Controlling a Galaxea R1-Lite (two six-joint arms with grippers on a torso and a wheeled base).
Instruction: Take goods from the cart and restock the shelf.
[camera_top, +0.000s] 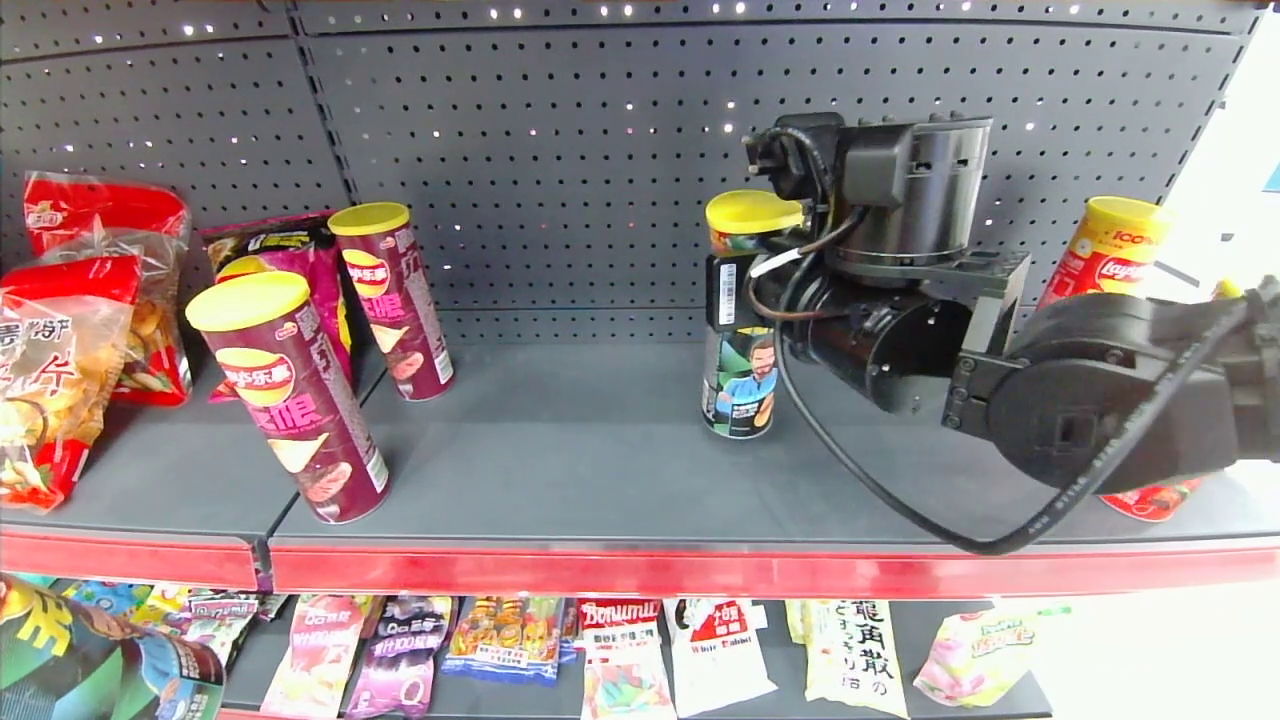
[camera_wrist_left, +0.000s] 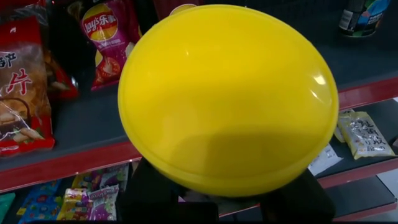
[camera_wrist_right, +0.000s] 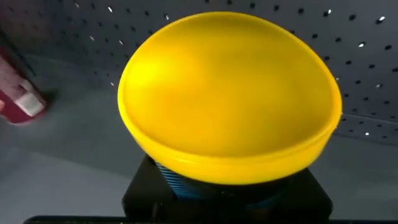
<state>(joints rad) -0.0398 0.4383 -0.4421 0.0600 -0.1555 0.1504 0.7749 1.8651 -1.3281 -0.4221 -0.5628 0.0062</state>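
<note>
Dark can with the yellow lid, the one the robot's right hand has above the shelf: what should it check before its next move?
1. Dark cylindrical can with yellow plastic lid is upright: ok.
2. Its base rests on the grey metal shelf: not ok, it is held above it.
3. Right hand opened for letting go: not ok, it grips the can.
4. Room beside it: ok, the nearest maroon yellow-lidded can stands well apart.
5. Clearance from the red yellow-lidded can behind the right arm: cannot tell.
6. Left hand holding its own yellow-lidded can: ok.
</note>
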